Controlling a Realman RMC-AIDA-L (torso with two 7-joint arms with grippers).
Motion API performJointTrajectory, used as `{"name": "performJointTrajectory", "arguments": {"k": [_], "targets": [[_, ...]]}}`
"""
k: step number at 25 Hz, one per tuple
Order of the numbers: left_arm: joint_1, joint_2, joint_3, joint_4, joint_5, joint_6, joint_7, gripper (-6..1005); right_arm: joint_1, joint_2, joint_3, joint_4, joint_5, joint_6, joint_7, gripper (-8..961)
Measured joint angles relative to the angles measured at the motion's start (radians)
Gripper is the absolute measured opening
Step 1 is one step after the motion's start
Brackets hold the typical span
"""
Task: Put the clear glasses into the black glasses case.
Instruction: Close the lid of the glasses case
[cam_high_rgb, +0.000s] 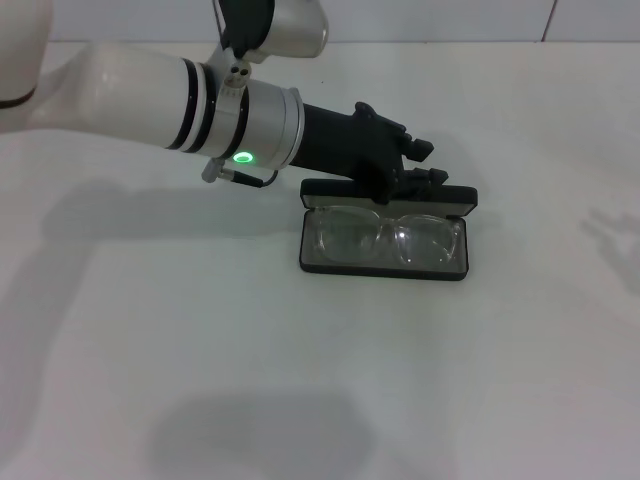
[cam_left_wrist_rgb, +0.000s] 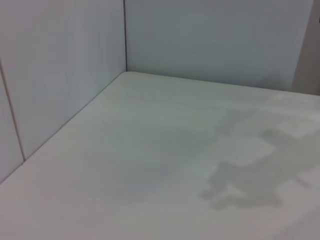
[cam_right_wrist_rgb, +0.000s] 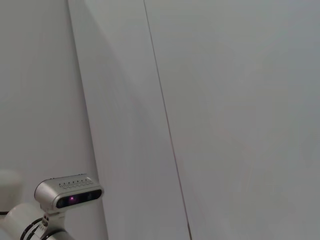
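Step in hand, as judged: closing the lid.

Doing it well: lifting straight up and back from the case only after closing; avoiding any sideways drag across the raised lid; checking both temple arms as lying inside the rim before closing; pressing the lid along its long free edge rather than at one corner; keeping the case from sliding on the smooth table.

Left gripper (cam_high_rgb: 418, 165): reaching in from the left, hovering over the raised lid at the far edge of the case. Holding nothing visible. Finger spread not readable, so degree of opening not being stated. Contact with the lid edge possible, not confirmable.

Black glasses case (cam_high_rgb: 384, 268): lying open, lid standing up along its far side, resting on the white table (cam_high_rgb: 200, 350) roughly mid-surface, somewhat nearer the far edge than the near one, well apart from both side edges.

Clear glasses (cam_high_rgb: 385, 238): already lying inside the lower tray of the case, lenses side by side along its length, seeming to sit within the rim.

Right gripper: not appearing in any view; right wrist camera facing a plain wall, suggesting the arm sitting parked.
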Motion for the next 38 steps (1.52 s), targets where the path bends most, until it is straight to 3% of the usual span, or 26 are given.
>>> {"name": "performJointTrajectory", "arguments": {"k": [38], "targets": [[0.008,0.0,-0.004,-0.077,-0.001,-0.019,0.006,345,-0.003,0.009,0.0,0.042,0.001,0.003,-0.052,144]]}}
